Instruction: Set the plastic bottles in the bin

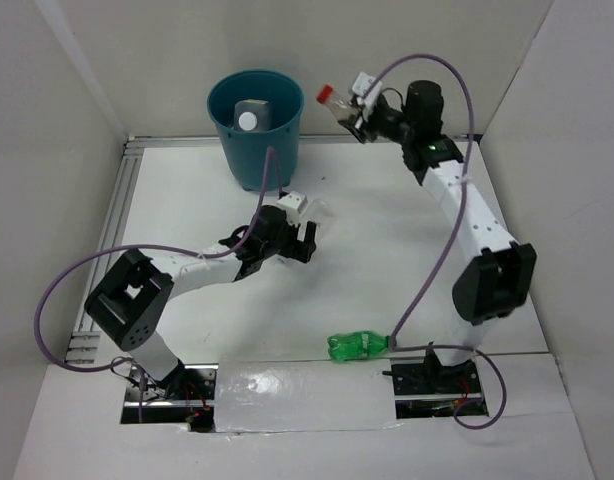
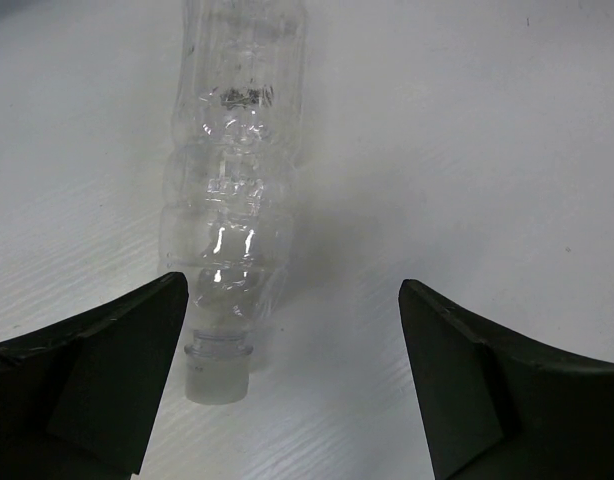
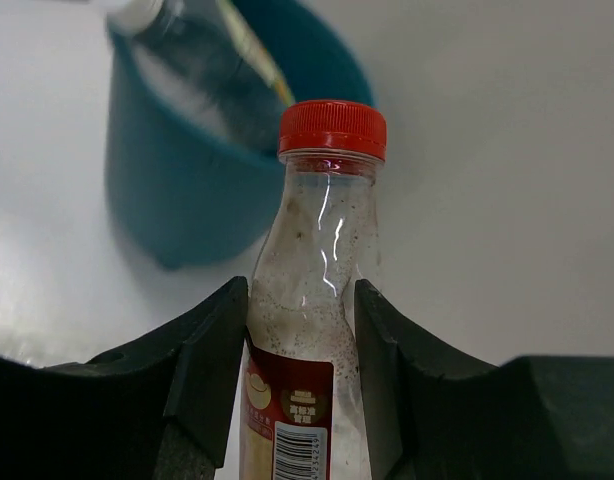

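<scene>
Right fingers (image 3: 202,370) grip the red-capped bottle (image 3: 312,290) near the bin (image 1: 255,150) — left fingers (image 2: 97,370) wide by a clear bottle (image 2: 232,180).

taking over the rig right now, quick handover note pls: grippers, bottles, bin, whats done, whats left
Right gripper shut on the red-capped bottle, raised beside the bin.
Left gripper open, low over a clear bottle lying on the table.
Done: at least one white-capped bottle in the bin.
To do: drop the red-capped bottle in, then the clear bottle and the green bottle at the table's near edge.
</scene>
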Motion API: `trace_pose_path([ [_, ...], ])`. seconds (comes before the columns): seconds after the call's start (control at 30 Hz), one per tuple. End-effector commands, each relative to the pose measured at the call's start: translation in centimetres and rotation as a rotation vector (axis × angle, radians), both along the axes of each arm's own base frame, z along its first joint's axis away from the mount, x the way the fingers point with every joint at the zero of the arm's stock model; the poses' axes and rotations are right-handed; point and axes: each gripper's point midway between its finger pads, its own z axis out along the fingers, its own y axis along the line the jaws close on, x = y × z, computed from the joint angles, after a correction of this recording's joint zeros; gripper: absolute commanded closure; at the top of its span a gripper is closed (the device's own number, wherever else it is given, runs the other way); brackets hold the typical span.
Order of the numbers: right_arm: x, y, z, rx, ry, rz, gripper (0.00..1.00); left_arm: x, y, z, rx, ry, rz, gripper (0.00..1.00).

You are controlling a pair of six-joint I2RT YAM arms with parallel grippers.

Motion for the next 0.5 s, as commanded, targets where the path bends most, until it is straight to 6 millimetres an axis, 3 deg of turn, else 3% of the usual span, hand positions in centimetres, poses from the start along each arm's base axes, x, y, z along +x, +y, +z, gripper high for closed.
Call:
trace_pose_path([
  [0.0,4.7,4.6,5.2,0.191,-0.15,-0.019,0.89,0.4,0.0,1.8,-0.023,-0.08,0.013,0.0],
  [0.03,5.4,5.5,5.8,0.222,-0.152,-0.018,0.89,0.4,0.3,1.4,-0.013,-0.076,0.024,0.0],
  [0.07,5.6,6.4,9.3,0.262,-0.218,0.003,0.89,0.2,0.5,1.6,-0.016,-0.08,0.024,0.0],
  [0.1,6.4,6.8,10.0,0.286,-0.227,0.007,0.89,-0.1,0.7,1.4,-0.013,-0.076,0.024,0.0],
  [0.13,8.5,8.2,7.7,0.312,-0.162,0.005,0.89,-0.4,0.6,1.3,-0.02,-0.075,0.032,0.0],
  [0.17,8.5,8.3,11.5,0.359,-0.232,0.018,0.89,-0.5,0.6,1.0,-0.027,-0.071,0.036,0.0],
  [0.2,9.0,9.4,11.8,0.384,-0.229,0.035,0.89,-0.7,0.4,1.0,-0.023,-0.074,0.037,0.0],
  [0.23,10.9,11.0,9.1,0.398,-0.184,0.046,0.87,-0.5,0.6,1.0,-0.019,-0.078,0.047,0.0],
  [0.27,10.5,11.0,12.2,0.456,-0.226,0.064,0.87,-0.8,0.3,1.0,-0.019,-0.078,0.038,0.0],
  [0.3,10.5,12.2,12.1,0.48,-0.222,0.085,0.86,-0.9,0.1,1.0,-0.015,-0.082,0.04,0.0],
  [0.33,11.4,13.7,10.3,0.497,-0.196,0.103,0.84,-0.9,0.2,0.5,-0.007,-0.073,0.039,0.0],
  [0.4,11.3,14.9,10.2,0.519,-0.212,0.12,0.84,-0.9,-0.3,0.5,0.002,-0.081,0.031,0.0],
  [0.47,11.7,16.1,8.3,0.537,-0.184,0.124,0.83,-0.9,-0.6,0.2,0.027,-0.089,0.034,0.0],
])
